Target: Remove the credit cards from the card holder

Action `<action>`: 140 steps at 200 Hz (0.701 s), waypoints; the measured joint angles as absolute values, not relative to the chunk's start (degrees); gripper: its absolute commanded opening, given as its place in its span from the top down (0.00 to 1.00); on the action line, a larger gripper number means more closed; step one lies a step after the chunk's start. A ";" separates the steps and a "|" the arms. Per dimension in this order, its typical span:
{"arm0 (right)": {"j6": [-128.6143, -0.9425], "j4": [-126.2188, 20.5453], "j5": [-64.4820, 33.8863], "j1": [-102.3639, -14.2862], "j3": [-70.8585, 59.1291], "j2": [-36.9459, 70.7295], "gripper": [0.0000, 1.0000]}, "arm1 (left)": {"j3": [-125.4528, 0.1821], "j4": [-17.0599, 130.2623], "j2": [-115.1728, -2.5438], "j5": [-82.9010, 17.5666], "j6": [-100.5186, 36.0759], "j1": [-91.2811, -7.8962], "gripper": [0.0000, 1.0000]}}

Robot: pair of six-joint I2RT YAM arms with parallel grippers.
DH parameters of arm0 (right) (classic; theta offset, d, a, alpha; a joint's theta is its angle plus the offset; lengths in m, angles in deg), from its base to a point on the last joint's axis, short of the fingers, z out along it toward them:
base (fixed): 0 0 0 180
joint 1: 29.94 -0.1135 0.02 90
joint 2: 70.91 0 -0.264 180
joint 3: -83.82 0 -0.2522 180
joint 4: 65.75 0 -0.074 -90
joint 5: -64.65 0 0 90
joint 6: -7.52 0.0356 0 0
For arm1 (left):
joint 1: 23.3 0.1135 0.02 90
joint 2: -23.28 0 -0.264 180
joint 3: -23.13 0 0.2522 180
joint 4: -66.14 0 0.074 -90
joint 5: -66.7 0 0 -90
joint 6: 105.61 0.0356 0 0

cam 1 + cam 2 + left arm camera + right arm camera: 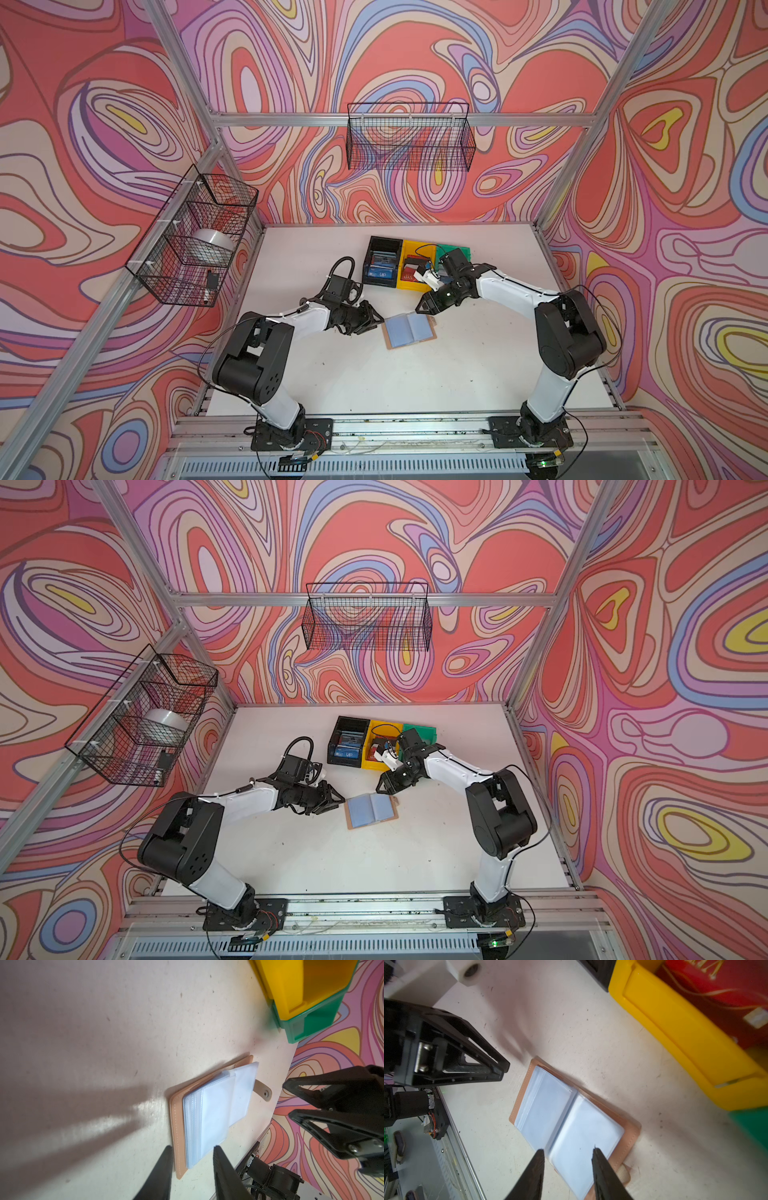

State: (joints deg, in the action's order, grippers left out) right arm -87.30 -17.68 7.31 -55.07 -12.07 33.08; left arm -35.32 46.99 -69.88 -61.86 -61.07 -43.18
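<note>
The card holder point(409, 330) point(371, 810) lies open and flat mid-table, a tan cover with pale blue clear sleeves point(571, 1124) facing up; no card shows in the sleeves I can see. Red credit cards point(409, 274) point(716, 991) lie in the yellow bin point(409, 247). My left gripper point(376, 320) point(192, 1148) is open at the holder's left edge point(176, 1126), nothing between its fingers. My right gripper point(422, 307) point(568, 1150) is open just over the holder's far right corner, holding nothing.
A black bin point(384, 241) with blue cards point(380, 272), the yellow bin and a green bin point(449, 249) stand in a row behind the holder. Wire baskets hang on the back wall point(409, 137) and the left wall point(195, 237).
</note>
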 measured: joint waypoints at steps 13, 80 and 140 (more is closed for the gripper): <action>-87.25 -17.70 7.69 -55.07 -12.81 33.18 0.59 | -35.32 47.17 -70.41 -61.86 -61.26 -43.18 0.62; -87.28 -17.64 10.13 -55.07 -13.12 35.79 0.59 | -35.61 47.91 -71.50 -61.86 -61.55 -43.18 0.64; -86.23 -16.85 9.30 -55.07 -13.12 37.18 0.58 | -35.58 48.81 -72.39 -62.26 -62.42 -43.18 0.65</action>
